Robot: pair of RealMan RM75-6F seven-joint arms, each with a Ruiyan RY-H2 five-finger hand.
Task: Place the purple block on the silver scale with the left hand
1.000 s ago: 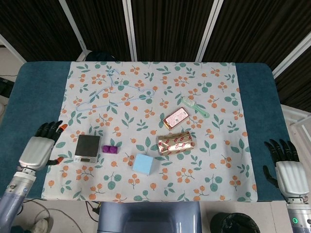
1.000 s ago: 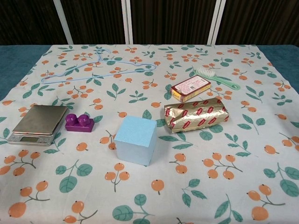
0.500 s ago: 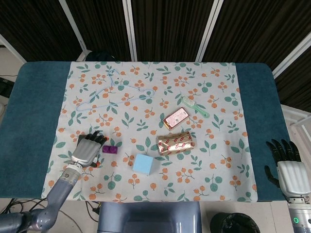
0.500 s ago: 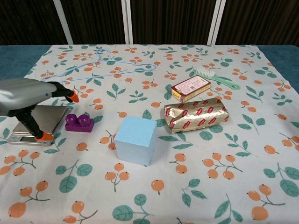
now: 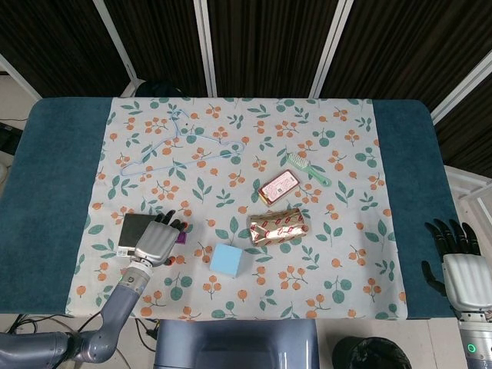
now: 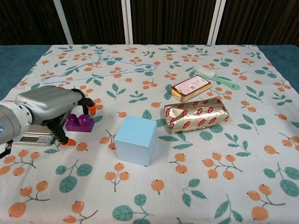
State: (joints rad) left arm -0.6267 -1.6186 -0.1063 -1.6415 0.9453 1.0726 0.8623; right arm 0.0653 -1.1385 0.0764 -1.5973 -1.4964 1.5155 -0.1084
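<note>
The purple block [image 6: 79, 122] lies on the flowered cloth just right of the silver scale [image 5: 137, 228]. My left hand [image 6: 46, 105] hovers over the block with its fingers apart. Its orange fingertips [image 6: 92, 110] reach behind the block and the thumb is down in front of it. I see no grip on the block. In the head view the left hand [image 5: 157, 241] hides most of the block [image 5: 181, 237]. In the chest view it covers the scale's plate, so only the scale's display [image 6: 32, 138] shows. My right hand [image 5: 460, 269] hovers spread at the table's right front corner.
A light blue cube [image 6: 135, 140] stands right of the block. Beyond it lie a gold foil packet [image 6: 196, 114], a red box [image 6: 190, 87] and a green brush [image 6: 217, 79]. A blue wire hanger [image 6: 98, 66] lies at the back left.
My left hand has come in from the table's left edge, passed over the scale and now sits over the purple block. The block, the scale and my right hand have stayed put.
</note>
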